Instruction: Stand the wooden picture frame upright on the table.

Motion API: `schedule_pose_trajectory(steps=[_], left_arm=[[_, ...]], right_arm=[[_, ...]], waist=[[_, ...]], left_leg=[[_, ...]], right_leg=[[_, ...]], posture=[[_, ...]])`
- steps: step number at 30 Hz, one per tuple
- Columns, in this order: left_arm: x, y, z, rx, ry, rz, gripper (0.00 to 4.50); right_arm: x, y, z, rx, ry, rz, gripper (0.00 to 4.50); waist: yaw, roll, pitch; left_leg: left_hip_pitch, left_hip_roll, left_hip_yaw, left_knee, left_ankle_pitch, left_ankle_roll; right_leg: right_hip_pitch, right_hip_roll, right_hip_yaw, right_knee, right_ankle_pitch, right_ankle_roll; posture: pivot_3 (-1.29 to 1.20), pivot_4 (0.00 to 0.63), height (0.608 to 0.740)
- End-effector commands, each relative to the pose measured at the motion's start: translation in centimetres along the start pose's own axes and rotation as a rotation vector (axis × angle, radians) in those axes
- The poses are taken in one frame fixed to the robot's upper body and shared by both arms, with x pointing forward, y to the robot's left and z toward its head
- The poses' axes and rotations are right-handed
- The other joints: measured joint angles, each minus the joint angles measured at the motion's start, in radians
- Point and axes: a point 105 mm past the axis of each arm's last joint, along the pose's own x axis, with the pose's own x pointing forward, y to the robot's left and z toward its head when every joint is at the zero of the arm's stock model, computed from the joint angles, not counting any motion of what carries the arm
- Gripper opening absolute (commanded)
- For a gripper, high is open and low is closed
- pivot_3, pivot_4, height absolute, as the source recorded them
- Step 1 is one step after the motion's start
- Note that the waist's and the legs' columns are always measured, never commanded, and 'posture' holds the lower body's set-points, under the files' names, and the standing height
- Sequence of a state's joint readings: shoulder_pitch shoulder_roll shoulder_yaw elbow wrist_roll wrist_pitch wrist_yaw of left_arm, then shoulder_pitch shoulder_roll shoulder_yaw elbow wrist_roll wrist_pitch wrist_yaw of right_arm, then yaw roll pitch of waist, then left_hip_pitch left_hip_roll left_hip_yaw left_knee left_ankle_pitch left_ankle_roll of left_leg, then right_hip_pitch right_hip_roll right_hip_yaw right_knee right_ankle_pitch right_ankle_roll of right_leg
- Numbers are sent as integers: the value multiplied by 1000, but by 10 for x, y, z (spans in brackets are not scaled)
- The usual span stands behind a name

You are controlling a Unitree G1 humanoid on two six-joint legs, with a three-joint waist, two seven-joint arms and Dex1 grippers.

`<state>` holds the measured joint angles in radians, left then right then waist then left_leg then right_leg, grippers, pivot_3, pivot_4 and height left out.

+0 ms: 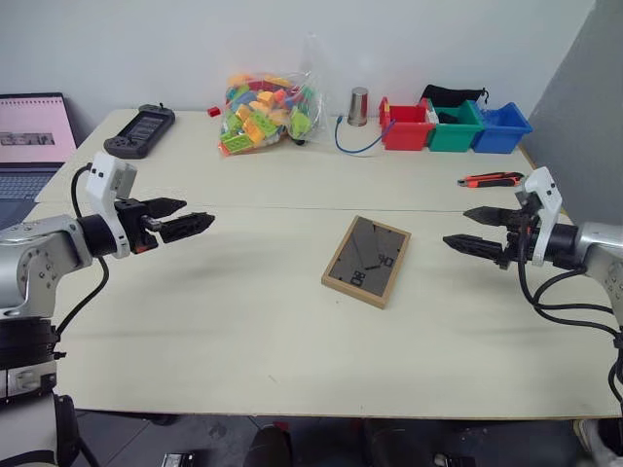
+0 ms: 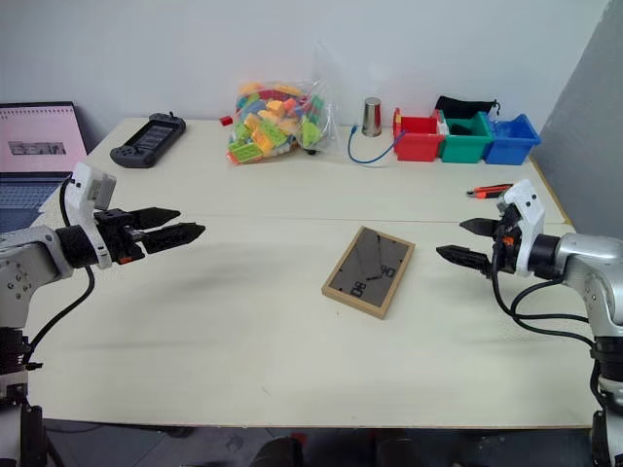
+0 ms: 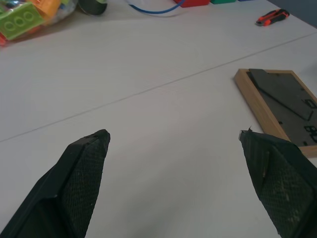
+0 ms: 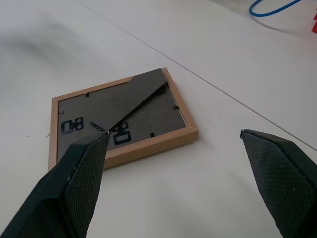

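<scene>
Both my grippers, left (image 1: 197,218) and right (image 1: 465,229), hang spread wide with nothing in them; the wooden picture frame (image 1: 367,261) lies back-up, flat on the table (image 1: 243,321) between them.

Light-wood picture frame (image 1: 367,261), matt dark back

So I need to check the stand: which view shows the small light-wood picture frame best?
The right wrist view: the small light-wood picture frame lies whole, back up, stand folded flat. Both eye views show it whole but smaller; the left wrist view crops it.
</scene>
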<state>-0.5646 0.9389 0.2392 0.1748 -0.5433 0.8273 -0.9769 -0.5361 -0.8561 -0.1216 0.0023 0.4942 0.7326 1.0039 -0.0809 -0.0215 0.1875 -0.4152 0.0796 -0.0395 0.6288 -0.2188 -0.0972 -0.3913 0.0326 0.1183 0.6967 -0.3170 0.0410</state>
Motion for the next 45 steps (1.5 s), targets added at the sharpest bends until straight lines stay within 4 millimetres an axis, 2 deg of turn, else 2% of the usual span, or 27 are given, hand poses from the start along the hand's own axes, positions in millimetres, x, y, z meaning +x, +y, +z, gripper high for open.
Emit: schedule_pose_trajectory(steps=[1,5,15,21,27,32,44,45], left_arm=[[-3,2,11,61,-14,15,4500],[2,3,11,33,-38,22,4500],[13,-4,1,20,-10,-9,4500],[16,-11,2,38,3,-40,4500],[23,-17,0,20,6,-64,4500],[33,-26,-11,18,41,-106,4500],[34,-32,-6,17,35,-138,4500],[35,-32,-3,5,19,-142,4313]], right_arm=[[-2,-4,14,-45,-36,-19,4483],[-4,-11,4,-43,-9,-73,4483],[-8,-16,-1,-56,12,-116,4483],[-9,-19,-2,-63,17,-116,4483],[-4,-17,-10,-65,35,-115,4483],[3,-13,-18,-68,61,-99,4483],[5,-11,-18,-71,59,-85,4483],[5,-13,-19,-68,60,-96,4495]], waist=[[0,0,0],[1,0,0],[2,0,0],[3,0,0],[5,0,0],[6,0,0],[7,0,0],[7,0,0]], left_leg=[[0,0,0,0,0,0],[-1,0,0,0,0,0],[-1,0,0,1,0,0],[-1,0,0,1,0,0],[-1,0,0,1,0,0],[-1,0,0,1,0,0],[-1,0,0,2,0,0],[-1,0,0,2,0,0]], right_leg=[[0,0,0,0,0,0],[-1,0,0,0,0,0],[-1,0,0,1,0,0],[-1,0,0,1,0,0],[-1,0,0,1,0,0],[-1,0,0,1,0,0],[0,0,0,1,0,0],[0,0,0,1,0,0]], posture=[[0,150,740],[0,150,740],[0,150,740],[0,150,740],[0,150,740],[0,150,740],[0,150,740],[0,150,740]])
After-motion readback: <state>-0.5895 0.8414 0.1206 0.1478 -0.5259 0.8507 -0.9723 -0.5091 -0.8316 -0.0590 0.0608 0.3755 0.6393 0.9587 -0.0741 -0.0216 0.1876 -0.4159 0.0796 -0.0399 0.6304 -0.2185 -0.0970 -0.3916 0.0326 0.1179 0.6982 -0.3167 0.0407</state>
